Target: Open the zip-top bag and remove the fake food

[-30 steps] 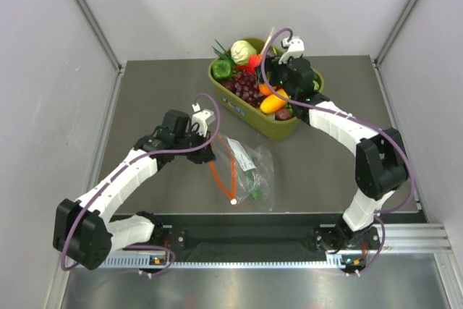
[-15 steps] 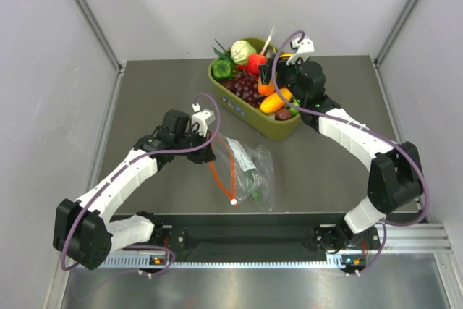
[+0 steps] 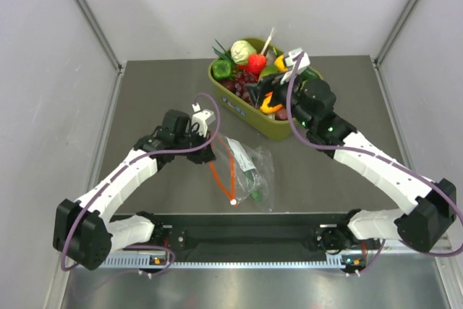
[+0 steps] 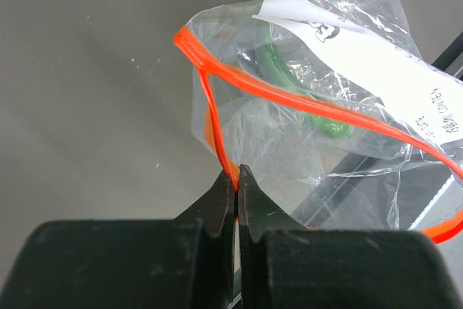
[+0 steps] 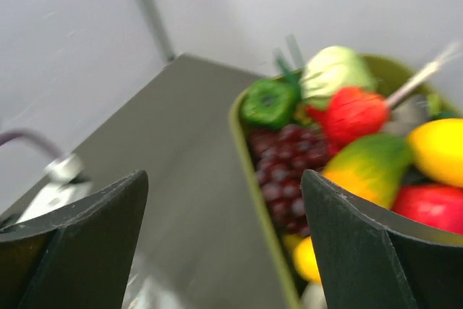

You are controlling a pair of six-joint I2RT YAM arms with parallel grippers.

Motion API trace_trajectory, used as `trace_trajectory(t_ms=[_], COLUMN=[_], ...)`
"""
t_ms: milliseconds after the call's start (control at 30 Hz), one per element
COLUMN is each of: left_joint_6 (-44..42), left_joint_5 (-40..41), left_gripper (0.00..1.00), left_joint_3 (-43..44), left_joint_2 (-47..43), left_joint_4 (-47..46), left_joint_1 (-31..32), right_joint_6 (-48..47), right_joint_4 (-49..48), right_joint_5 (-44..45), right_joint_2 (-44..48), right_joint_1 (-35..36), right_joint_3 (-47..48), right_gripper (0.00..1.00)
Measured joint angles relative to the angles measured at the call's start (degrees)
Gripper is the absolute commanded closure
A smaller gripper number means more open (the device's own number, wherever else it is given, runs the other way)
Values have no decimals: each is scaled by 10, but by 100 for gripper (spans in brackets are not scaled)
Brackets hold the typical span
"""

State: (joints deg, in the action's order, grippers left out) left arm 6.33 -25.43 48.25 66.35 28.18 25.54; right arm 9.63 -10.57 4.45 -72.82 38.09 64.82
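Clear crinkly film: zip-top bag (image 3: 244, 168) lies on desk (image 3: 159, 92) near-side of olive tub (image 3: 288, 129). Likely light, limp, slippery; stiffer orange zip strip (image 4: 192, 45) = best hold. L gripper (image 4: 237, 179) pinches strip; R gripper (image 5: 224, 186) spread wide, empty, over tub. Green piece (image 4: 318, 119) inside bag.

White arm links (image 3: 119, 179), black joints (image 3: 76, 233), looping purple cables (image 3: 290, 106)

The top external camera looks steeply down from above and behind the arm bases, taking in the whole table (image 3: 159, 92). The left wrist camera sits very close behind the left gripper (image 4: 237, 179), facing the zip-top bag (image 4: 289, 150). The right wrist camera looks obliquely past the right gripper (image 5: 224, 175) toward the olive-green tub (image 5: 254, 171). The top view also covers the bag and the tub.
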Motion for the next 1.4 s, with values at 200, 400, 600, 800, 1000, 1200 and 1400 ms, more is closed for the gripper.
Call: trace_trajectory(t_ms=[200,400,600,800,1000,1200,1400], left_joint_6=[0,0,0,3,6,10,7], left_joint_5=[-1,-2,-2,-2,-2,-7,-30], left_gripper=[100,100,100,100,100,100,100], left_joint_3=[0,0,0,0,0,0,0], left_joint_2=[-8,-12,-16,-21,-21,-23,-37], left_joint_4=[0,0,0,0,0,0,-1], left_joint_1=[0,0,0,-3,-4,-5,-4], right_joint_6=[16,57,76,79,87,107,125], right_joint_4=[73,107,130,165,203,210,242], right_joint_5=[-64,-155,-221,-239,-185,-96,0], right_joint_2=[34,42,16,-57,-86,-86,-92], right_joint_1=[109,193,261,286,277,241,210], right_joint_3=[-25,-69,-63,-25,-14,-19,-47], right_gripper=[16,18,19,20,19,19,20])
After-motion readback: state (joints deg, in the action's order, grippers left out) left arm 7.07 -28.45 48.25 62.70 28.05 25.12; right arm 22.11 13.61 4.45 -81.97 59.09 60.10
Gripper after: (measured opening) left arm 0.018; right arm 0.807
